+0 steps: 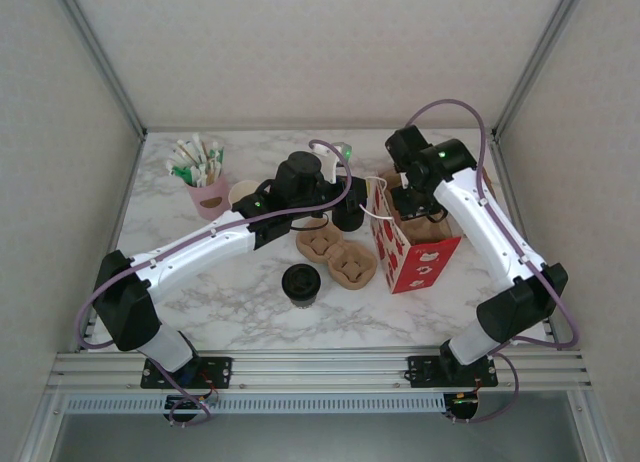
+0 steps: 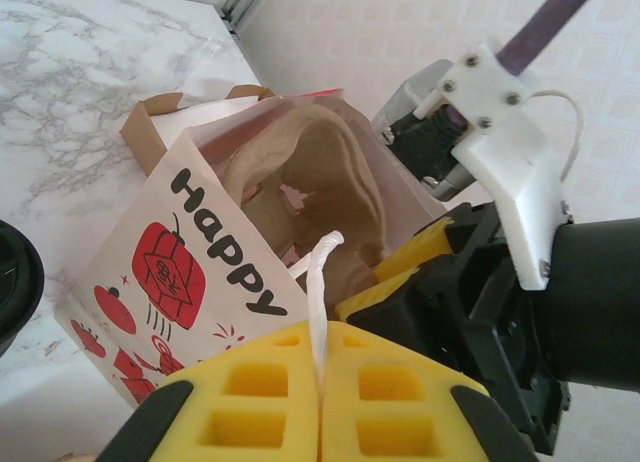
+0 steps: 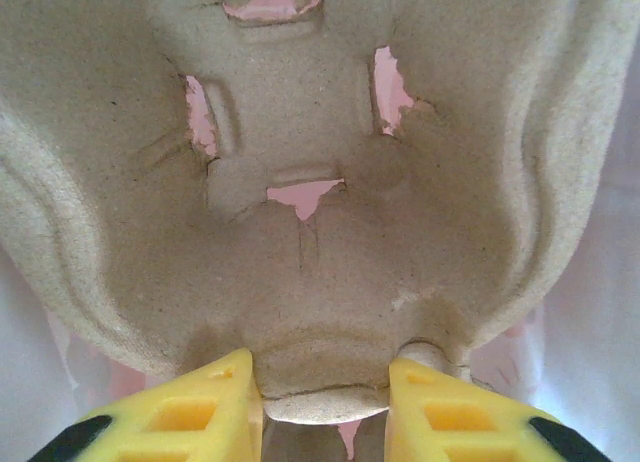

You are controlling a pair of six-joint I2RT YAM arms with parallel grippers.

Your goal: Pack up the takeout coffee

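The takeout coffee [image 1: 301,284] is standing upright on the bench [image 1: 220,312], lid up, so its long axis is running straight up toward the overhead camera. It is sitting near the front middle of the marbled top, apart from everything else and just beside a loose pulp tray [image 1: 337,254] at its 2 o'clock.

From the left tool [image 2: 322,357] the cup is lying at roughly 7 o'clock, and from the right tool [image 3: 320,377] at roughly 8 o'clock and farther off. The left arm is reaching across just behind the cup, so it looks to be the nearer one.

Neither tool is free:
- The left tool's pads are pressing together on the white cord handle [image 2: 318,282] of the paper bag [image 1: 420,257].
- The right tool is down inside the bag mouth, its jaws partly spread and pinching the rim of a pulp carrier [image 3: 320,182].

The bag is standing at 3 o'clock from the cup, mouth up. My judgement is that the cup is going to need a lift from above and a carry toward 3 o'clock, once a tool is released.

The bench is lying flat and smooth. Pale panels and metal posts are closing it in at 9, 12 and 3 o'clock. A pink holder of sachets [image 1: 208,194] is standing well clear at the back left.
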